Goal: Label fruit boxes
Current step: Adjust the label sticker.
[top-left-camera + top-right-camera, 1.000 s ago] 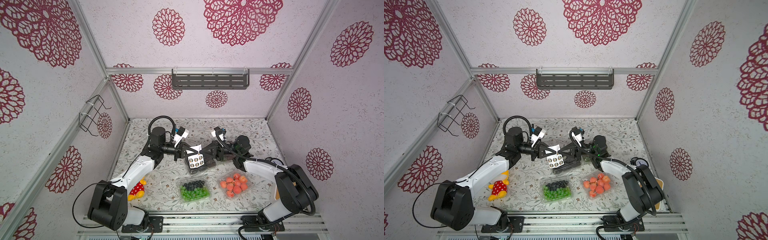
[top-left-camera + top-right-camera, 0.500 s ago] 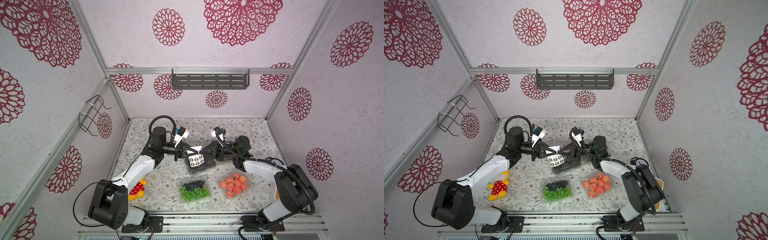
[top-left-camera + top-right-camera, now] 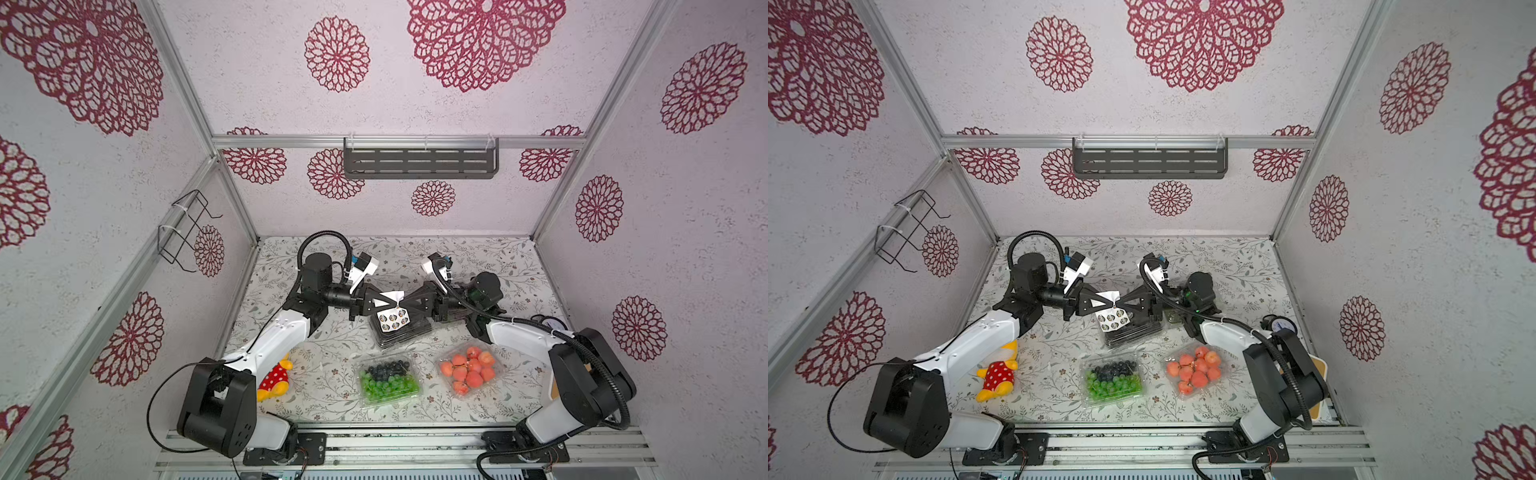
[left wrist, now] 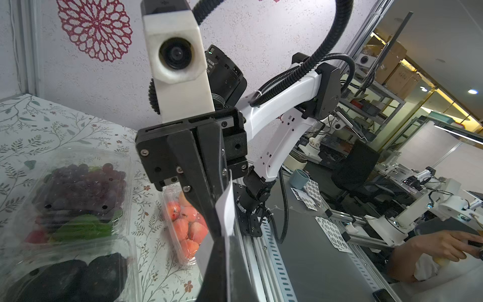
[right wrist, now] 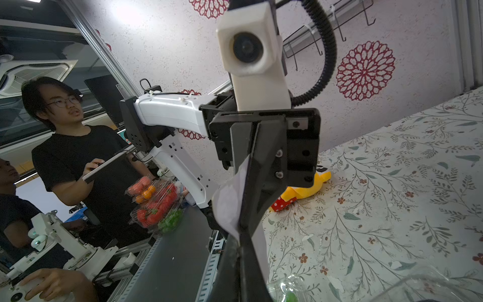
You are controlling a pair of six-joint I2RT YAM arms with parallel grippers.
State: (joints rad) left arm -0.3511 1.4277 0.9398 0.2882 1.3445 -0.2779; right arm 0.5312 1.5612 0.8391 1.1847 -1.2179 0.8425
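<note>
Surface: floral-print table (image 3: 490, 266); walls (image 3: 469, 208) white with red rosettes.
Left gripper (image 3: 395, 306): fingers clamped on sticker sheet (image 3: 392, 322).
Right gripper (image 3: 408, 306): clamped on the same sheet, above mid-table.
Fruit boxes (image 3: 388, 380): two near the front edge; dark ones (image 3: 411, 334) beneath the sheet.

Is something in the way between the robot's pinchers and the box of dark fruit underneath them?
Yes. The white sheet of round stickers, pinched by both the left gripper and the right gripper, hangs right over the clear plastic box of dark fruit. Nothing else visible stands between them.
</note>
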